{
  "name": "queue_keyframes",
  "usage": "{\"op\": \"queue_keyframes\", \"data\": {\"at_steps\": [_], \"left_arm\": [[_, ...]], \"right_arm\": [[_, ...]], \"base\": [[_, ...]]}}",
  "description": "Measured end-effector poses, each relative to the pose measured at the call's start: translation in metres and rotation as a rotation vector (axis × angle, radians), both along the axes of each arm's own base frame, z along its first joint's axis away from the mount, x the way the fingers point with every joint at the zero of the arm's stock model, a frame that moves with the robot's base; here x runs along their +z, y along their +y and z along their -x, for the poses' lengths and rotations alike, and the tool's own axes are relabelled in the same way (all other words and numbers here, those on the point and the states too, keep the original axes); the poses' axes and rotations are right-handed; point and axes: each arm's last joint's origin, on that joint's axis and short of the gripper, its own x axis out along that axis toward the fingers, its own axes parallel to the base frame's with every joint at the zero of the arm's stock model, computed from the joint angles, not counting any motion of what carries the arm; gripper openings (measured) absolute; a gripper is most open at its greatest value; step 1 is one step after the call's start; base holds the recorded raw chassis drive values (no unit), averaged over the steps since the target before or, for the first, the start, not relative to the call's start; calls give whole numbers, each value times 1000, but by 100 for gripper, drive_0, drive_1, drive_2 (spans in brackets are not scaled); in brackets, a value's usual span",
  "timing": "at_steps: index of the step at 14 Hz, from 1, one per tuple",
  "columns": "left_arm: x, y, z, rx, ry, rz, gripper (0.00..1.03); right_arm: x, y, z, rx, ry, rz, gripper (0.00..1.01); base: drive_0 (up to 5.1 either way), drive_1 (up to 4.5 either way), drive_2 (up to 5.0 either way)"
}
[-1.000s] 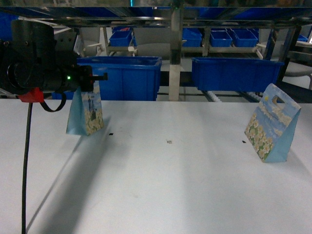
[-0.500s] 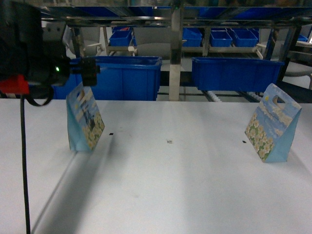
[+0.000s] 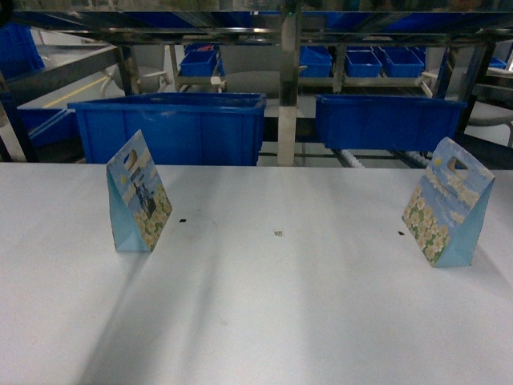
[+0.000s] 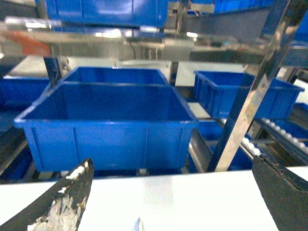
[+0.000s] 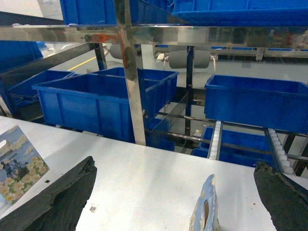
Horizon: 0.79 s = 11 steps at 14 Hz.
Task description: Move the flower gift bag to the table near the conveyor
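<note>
The conveyor (image 3: 280, 48) stood behind the desk (image 3: 264, 321); my left hand (image 4: 163, 202) had let go, pulled up and hung wide, as did the right (image 5: 173, 202); the gift bag (image 3: 138, 195) stood upright, delivered, I judged.

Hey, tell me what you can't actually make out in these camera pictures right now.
- Head view: neither arm nor claw shows; both are outside the frame.
- Left wrist view: the left gift bag is cut off by the bottom edge; only its top tip shows.
- Right wrist view: the right gift bag is edge-on and cropped below, so its print is hidden.
- Both views: rear parts of the fingers cropped.
</note>
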Motion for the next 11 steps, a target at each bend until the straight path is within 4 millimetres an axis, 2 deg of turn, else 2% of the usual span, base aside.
{"op": "queue_keyframes", "data": {"at_steps": [1, 2, 3, 4, 5, 7, 8, 9, 11], "left_arm": [[-12, 2, -1, 20, 1, -9, 96], [-23, 7, 15, 104, -94, -43, 82], [-28, 10, 46, 126, -142, -55, 67], [-28, 13, 75, 139, -193, -58, 53], [-35, 12, 102, 137, -209, -57, 38], [-68, 11, 141, 129, -136, -62, 11], [-78, 11, 160, 129, -121, -65, 2], [-78, 11, 177, 133, -145, -64, 2], [-87, 11, 204, 131, -142, -65, 2]], "right_arm": [[0, 0, 0, 0, 0, 0, 98], [0, 4, 2, -83, -58, 23, 92], [-7, 7, 20, -244, -85, 50, 77], [-17, 11, 43, -314, -83, 63, 62], [-25, 13, 61, -328, -86, 70, 48], [-43, 20, 91, -326, -62, 74, 20], [-48, 22, 105, -329, -60, 74, 6], [-52, 32, 117, -328, -66, 78, 2], [-59, 35, 137, -318, -64, 78, 2]], "base": [[0, 0, 0], [0, 0, 0], [0, 0, 0], [0, 0, 0], [0, 0, 0], [0, 0, 0], [0, 0, 0], [0, 0, 0], [0, 0, 0]]}}
